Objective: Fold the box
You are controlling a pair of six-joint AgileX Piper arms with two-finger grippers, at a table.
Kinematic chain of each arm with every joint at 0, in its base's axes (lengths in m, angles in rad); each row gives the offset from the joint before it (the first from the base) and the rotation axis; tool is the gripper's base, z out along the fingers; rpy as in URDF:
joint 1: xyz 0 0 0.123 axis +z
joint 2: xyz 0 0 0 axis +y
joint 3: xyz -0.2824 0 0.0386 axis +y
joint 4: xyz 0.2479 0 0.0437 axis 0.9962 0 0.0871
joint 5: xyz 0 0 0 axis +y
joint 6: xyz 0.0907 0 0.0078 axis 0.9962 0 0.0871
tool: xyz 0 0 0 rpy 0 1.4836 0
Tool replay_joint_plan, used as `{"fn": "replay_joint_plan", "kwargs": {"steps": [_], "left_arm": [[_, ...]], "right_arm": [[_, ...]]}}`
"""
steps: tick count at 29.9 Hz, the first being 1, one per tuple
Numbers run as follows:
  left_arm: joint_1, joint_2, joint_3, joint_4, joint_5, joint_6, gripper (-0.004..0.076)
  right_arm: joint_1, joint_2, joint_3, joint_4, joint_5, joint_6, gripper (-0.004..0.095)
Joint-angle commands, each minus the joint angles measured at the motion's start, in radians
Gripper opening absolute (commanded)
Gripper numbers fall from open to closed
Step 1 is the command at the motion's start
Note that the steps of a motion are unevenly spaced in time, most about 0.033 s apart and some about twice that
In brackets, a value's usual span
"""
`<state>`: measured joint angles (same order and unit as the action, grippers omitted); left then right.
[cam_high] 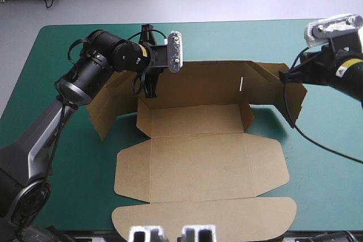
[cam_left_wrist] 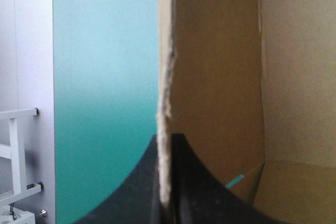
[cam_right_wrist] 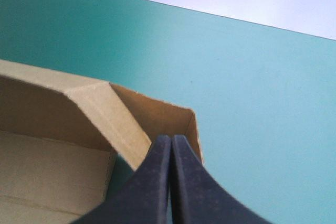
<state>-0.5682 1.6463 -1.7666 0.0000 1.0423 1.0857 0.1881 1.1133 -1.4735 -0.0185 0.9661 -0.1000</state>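
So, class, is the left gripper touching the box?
Touching. The left wrist view shows a raised wall edge of the box clamped between the black fingers of the left gripper.

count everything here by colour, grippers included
brown: 1, the box
black: 2, the left gripper and the right gripper
teal-green: 1, the table cover
total: 4
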Motion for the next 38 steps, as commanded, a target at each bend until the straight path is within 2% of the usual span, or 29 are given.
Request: {"fn": "replay_joint_plan", "kwargs": {"steps": [1, 6, 9, 12, 16, 18, 22, 26, 32, 38], "left_arm": [[-0.006, -0.072, 0.023, 0.009, -0.111, 0.014, -0.0010], [-0.006, -0.134, 0.188, 0.000, -0.252, 0.077, -0.0010], [-0.002, -0.203, 0.323, 0.038, -0.425, 0.075, -0.0010], [-0.002, -0.251, 0.413, 0.042, -0.543, 0.075, -0.0010], [-0.002, -0.261, 0.471, 0.042, -0.599, 0.075, -0.0010], [-0.002, -0.261, 0.498, 0.067, -0.649, 0.075, -0.0010], [-0.002, -0.261, 0.557, 0.159, -0.803, 0.006, -0.0010], [-0.002, -0.261, 0.585, 0.227, -0.833, -0.056, -0.0010], [-0.002, -0.261, 0.616, 0.254, -0.881, -0.061, -0.0010], [-0.002, -0.261, 0.620, 0.254, -0.890, -0.061, -0.0010]], "right_arm": [[-0.001, 0.073, -0.139, -0.022, -0.004, -0.010, -0.0020], [-0.001, 0.226, -0.298, -0.012, 0.054, -0.021, -0.0020], [-0.023, 0.318, -0.398, 0.008, 0.110, -0.039, -0.0020], [-0.073, 0.409, -0.489, 0.115, 0.147, -0.075, -0.0020], [-0.151, 0.542, -0.600, 0.295, 0.231, -0.108, -0.0020], [-0.167, 0.608, -0.635, 0.312, 0.265, -0.101, -0.0020], [-0.167, 0.689, -0.639, 0.314, 0.253, -0.090, -0.0020], [-0.167, 0.755, -0.639, 0.343, 0.242, -0.090, -0.0020], [-0.167, 0.818, -0.630, 0.381, 0.224, -0.094, -0.0020], [-0.167, 0.804, -0.541, 0.408, 0.283, -0.116, -0.0020]]}}
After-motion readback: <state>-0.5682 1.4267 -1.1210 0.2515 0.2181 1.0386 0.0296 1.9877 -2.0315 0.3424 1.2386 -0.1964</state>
